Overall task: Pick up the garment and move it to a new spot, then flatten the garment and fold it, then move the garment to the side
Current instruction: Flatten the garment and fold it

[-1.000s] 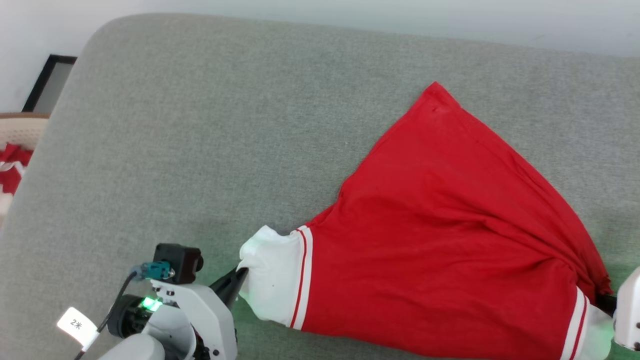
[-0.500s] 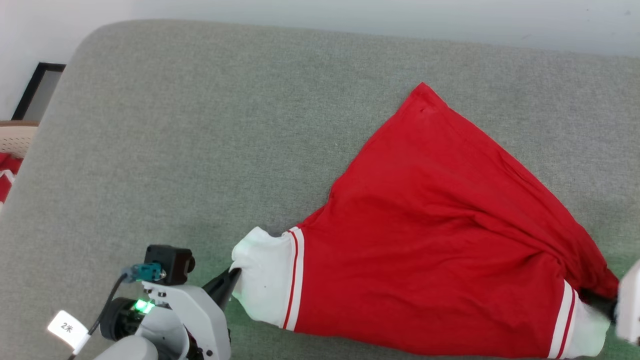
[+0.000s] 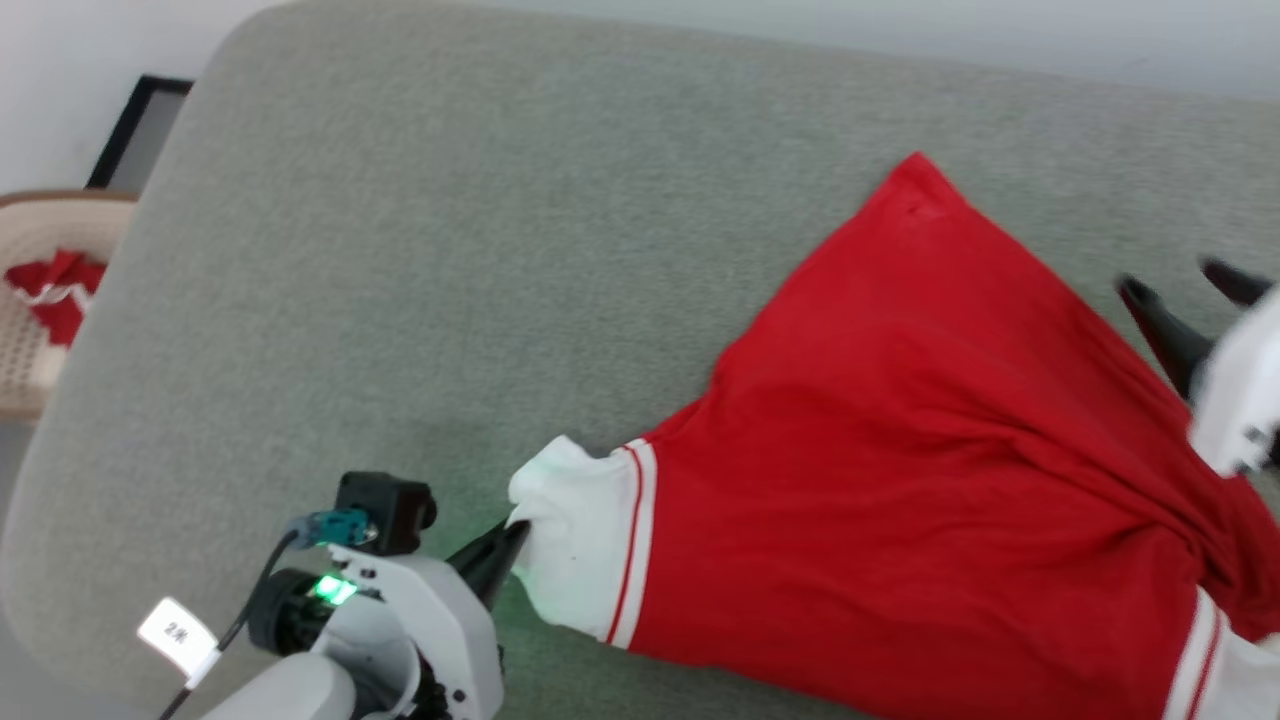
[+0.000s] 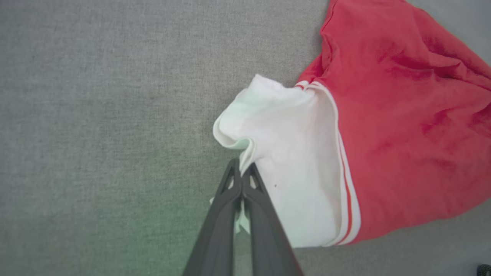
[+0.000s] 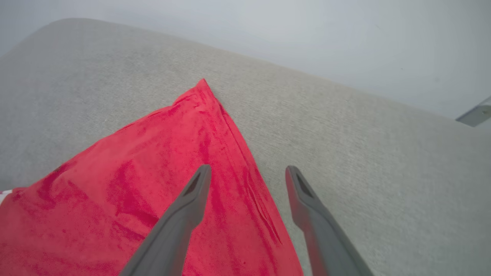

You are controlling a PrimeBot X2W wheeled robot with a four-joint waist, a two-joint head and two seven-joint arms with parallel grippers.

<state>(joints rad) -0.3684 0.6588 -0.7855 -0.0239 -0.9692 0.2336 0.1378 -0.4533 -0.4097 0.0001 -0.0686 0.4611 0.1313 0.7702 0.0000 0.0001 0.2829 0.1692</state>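
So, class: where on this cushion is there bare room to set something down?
Free: the left half of the cushion, from the basket side to the sleeve of the shirt; also the far strip between shirt and wall. Crowded: near right, where the shirt lies, left pincer shut on the sleeve, right pincer open over its edge.

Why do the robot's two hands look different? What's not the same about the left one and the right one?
The left gripper is pinched shut; the right gripper has its fingers spread wide. The left gripper holds the garment by its white sleeve; the right gripper holds nothing and is near the garment's red edge. Both have two long dark fingers.
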